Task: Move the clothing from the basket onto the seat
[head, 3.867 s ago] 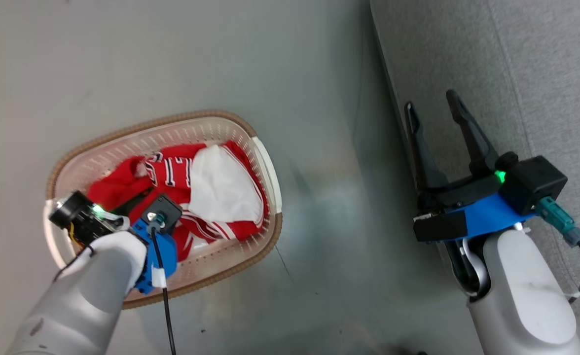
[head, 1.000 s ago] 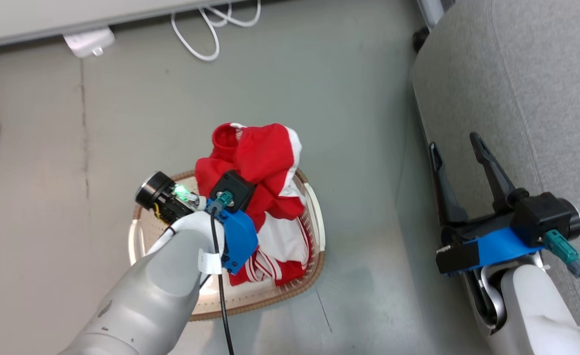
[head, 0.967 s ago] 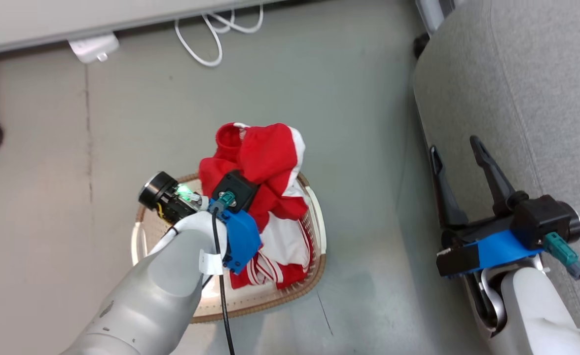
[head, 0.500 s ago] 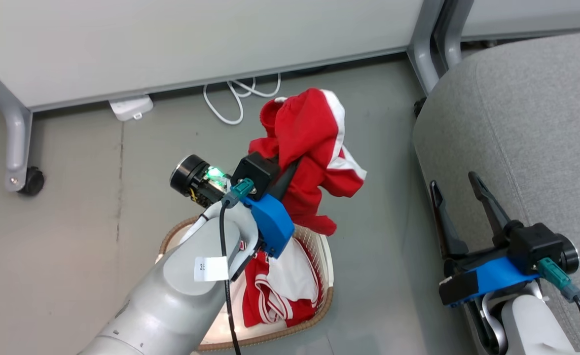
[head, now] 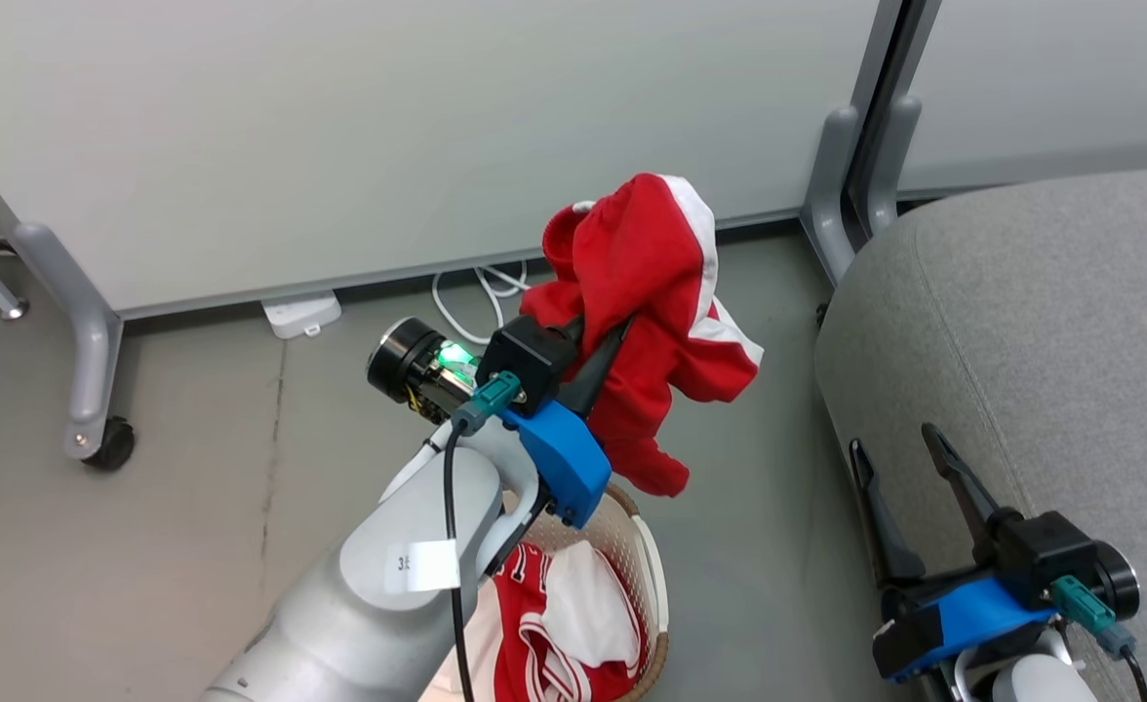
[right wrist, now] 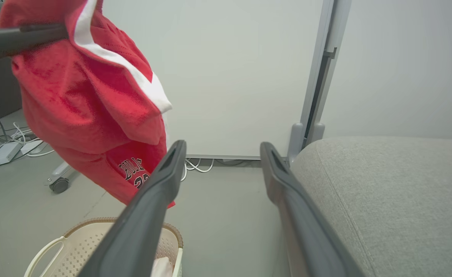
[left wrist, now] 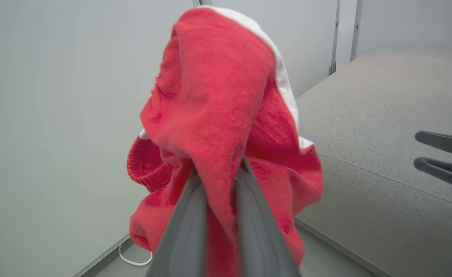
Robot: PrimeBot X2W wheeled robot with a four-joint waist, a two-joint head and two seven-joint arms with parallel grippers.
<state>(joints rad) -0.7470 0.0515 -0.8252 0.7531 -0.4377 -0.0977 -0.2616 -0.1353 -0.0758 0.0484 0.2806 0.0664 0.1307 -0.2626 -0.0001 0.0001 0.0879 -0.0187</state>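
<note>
Above the basket [head: 655, 593], the left end effector [left wrist: 219, 171] clamps a red garment [head: 652, 273] (white-trimmed) — the right end effector [head: 892, 439], jaws spread empty, sits beside the seat [head: 1051, 322].

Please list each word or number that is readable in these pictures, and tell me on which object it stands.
"BULL": black arched letters low on the held red garment, in the right wrist view; the ending is blurred.
"2": number under those letters; the rest is hidden behind the right gripper.
"3": on the white tag on the left forearm; the next digit is too small to read.
Nothing else is readable.
</note>
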